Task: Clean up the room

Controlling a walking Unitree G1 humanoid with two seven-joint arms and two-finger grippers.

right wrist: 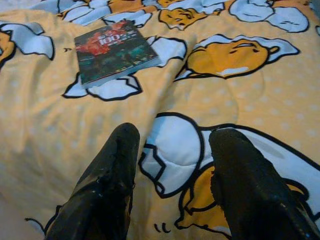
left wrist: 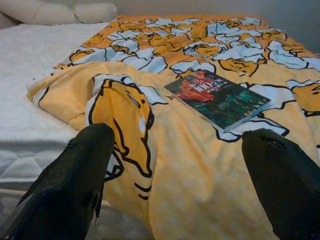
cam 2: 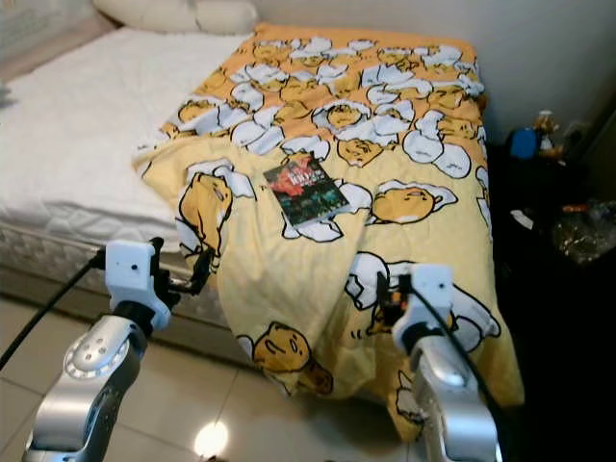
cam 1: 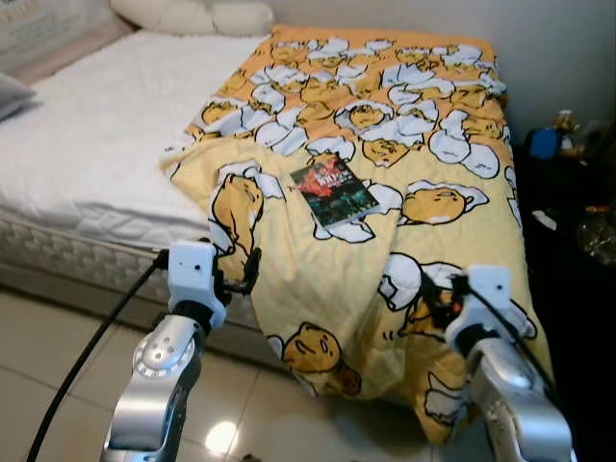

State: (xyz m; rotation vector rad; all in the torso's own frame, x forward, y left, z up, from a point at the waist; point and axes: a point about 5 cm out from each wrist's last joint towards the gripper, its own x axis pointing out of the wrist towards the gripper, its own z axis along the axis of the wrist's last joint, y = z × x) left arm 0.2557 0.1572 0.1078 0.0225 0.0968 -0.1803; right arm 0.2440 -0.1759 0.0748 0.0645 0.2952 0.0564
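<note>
While the robot is standing at the foot of the bed (cam 1: 87, 144), a book (cam 1: 333, 192) is lying flat on the soft yellow blanket (cam 1: 433, 144), ahead of both sets of fingers and between them. It is a thin rectangle with a shiny dark cover showing red and green. Its long side is running up the bed, tilting a little toward the robot's left. The blanket is puffy and wrinkled, with cartoon egg pictures, and is hanging over the mattress edge. The left gripper (left wrist: 180, 180) is holding its black fingers wide apart above the blanket fold. The right gripper (right wrist: 172, 175) is also keeping its fingers apart, just over the cloth.
</note>
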